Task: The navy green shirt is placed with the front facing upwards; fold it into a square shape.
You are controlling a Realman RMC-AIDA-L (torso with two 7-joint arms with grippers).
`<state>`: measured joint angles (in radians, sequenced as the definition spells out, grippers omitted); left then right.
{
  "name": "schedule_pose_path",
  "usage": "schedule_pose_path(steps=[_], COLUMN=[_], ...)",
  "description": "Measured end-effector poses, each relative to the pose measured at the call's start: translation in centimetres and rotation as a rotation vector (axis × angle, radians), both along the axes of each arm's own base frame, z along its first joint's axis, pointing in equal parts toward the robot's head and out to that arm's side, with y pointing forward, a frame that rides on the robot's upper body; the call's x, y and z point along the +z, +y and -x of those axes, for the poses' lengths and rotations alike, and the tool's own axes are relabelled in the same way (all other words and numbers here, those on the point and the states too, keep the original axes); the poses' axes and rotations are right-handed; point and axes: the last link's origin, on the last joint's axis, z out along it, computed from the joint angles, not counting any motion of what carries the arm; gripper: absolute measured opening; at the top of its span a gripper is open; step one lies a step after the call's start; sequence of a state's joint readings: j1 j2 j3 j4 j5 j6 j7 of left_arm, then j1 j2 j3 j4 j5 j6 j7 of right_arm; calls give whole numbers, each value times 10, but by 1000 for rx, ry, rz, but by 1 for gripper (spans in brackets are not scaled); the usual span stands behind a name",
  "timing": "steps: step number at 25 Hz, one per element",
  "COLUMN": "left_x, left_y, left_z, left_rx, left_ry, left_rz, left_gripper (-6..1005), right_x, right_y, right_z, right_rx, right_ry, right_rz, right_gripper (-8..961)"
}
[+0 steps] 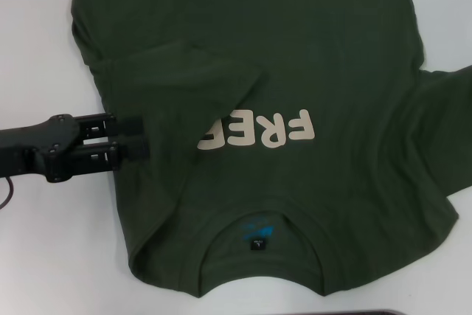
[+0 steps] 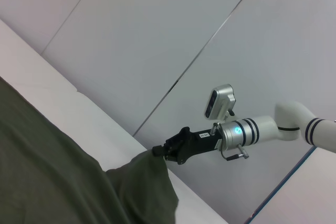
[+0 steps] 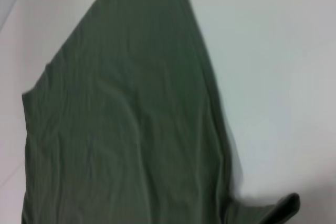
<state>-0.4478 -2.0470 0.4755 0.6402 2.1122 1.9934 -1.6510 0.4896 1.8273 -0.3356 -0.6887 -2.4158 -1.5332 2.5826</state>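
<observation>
The navy green shirt [image 1: 310, 49] lies front up on the white table [image 1: 37, 35], its collar and neck label [image 1: 258, 245] nearest me. Its left sleeve [image 1: 184, 86] is folded in over the chest and hides the end of the cream lettering [image 1: 273, 130]. My left gripper [image 1: 139, 140] hovers at the shirt's left edge beside that fold, open and empty. The head view does not show my right gripper. In the left wrist view the right gripper [image 2: 157, 151] is shut on a raised corner of the shirt [image 2: 52, 171]. The right wrist view shows sloping shirt cloth [image 3: 131, 129].
Bare white table [image 3: 273, 77] surrounds the shirt on the left and right. A dark strip [image 1: 376, 313] shows at the near edge of the head view. The right arm's white links [image 2: 294, 124] reach in from the right side.
</observation>
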Motion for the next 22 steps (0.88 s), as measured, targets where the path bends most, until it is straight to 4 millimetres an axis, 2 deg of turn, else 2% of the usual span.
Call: schedule_pose_path(steps=[3, 10, 19, 22], left_x=[1, 0, 0, -1], left_y=[0, 1, 0, 0], left_z=[0, -1, -1, 0], left_rx=[3, 2, 2, 4], left_ry=[1, -2, -4, -5], left_rz=[2, 4, 6, 5], left_gripper=[688, 689, 688, 688], right_x=[10, 16, 7, -4], right_y=[-3, -2, 5, 5], right_z=[-5, -6, 13, 23], right_rx=[-23, -29, 35, 61], right_ry=[-4, 4, 60, 112], right_rz=[-45, -87, -32, 6], right_gripper=[21, 22, 21, 22])
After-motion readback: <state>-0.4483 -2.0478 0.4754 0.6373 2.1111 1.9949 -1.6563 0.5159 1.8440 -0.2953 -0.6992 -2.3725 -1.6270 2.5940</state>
